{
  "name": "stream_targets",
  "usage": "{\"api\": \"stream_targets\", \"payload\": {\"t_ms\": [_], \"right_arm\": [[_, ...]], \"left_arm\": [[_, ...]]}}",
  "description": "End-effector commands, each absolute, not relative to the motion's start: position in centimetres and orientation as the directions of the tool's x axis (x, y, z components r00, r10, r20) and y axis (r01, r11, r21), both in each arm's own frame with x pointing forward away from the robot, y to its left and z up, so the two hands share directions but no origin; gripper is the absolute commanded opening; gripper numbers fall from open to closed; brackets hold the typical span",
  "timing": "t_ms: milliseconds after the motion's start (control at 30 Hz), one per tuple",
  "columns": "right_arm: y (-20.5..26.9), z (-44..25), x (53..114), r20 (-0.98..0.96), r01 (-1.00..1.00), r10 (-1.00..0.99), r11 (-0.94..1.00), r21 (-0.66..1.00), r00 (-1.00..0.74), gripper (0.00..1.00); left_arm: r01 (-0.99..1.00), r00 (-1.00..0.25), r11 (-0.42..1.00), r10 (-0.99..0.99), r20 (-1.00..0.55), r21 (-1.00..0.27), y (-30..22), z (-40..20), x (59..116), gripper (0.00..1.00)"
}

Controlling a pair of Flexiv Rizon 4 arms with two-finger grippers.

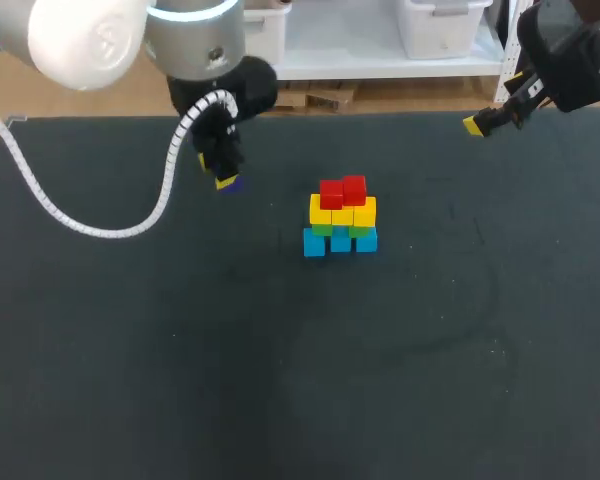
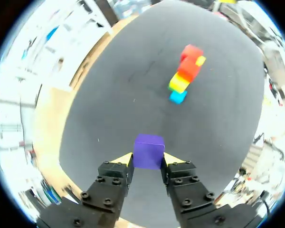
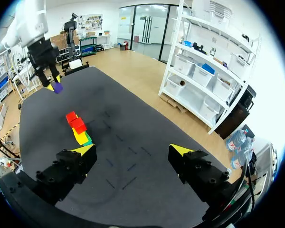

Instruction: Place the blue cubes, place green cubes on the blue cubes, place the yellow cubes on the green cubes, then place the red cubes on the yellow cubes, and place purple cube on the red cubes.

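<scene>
A stack of cubes [image 1: 340, 215] stands mid-table: blue cubes [image 1: 340, 241] at the bottom, green [image 1: 323, 229] above, then yellow [image 1: 342, 212], with two red cubes [image 1: 342, 190] on top. My left gripper [image 1: 223, 172] hangs above the table to the stack's left, shut on a purple cube [image 1: 229, 183]. In the left wrist view the purple cube [image 2: 148, 151] sits between both yellow tips, and the stack [image 2: 185, 71] lies ahead. My right gripper [image 1: 485, 122] is at the far right edge, open and empty [image 3: 133, 150]; from it the stack [image 3: 77, 128] and the purple cube [image 3: 57, 88] show.
The dark table [image 1: 300, 380] carries nothing else besides the stack. A white coiled cable [image 1: 100, 222] from my left arm loops over the table's left part.
</scene>
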State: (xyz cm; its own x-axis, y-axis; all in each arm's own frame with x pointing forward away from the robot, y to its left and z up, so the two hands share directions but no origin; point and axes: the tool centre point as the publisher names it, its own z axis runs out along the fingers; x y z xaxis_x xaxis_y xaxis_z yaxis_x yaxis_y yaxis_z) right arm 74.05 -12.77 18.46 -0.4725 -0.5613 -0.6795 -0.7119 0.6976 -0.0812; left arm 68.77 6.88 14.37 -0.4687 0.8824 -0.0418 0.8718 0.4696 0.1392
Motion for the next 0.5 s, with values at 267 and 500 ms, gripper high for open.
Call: {"api": "stream_targets", "payload": {"t_ms": [267,500], "right_arm": [[-12.8,18.5,74.0,-0.679,-0.710,-0.561,0.699,-0.083,-0.473,1.00],[-12.8,18.5,74.0,-0.679,-0.710,-0.561,0.699,-0.083,-0.473,1.00]], "left_arm": [[0.980,-0.158,0.144,0.983,0.093,0.139,-0.2,18.1,71.4,0.00],[0.996,-0.050,0.038,0.988,0.147,0.082,-5.2,18.0,73.0,0.00]]}}
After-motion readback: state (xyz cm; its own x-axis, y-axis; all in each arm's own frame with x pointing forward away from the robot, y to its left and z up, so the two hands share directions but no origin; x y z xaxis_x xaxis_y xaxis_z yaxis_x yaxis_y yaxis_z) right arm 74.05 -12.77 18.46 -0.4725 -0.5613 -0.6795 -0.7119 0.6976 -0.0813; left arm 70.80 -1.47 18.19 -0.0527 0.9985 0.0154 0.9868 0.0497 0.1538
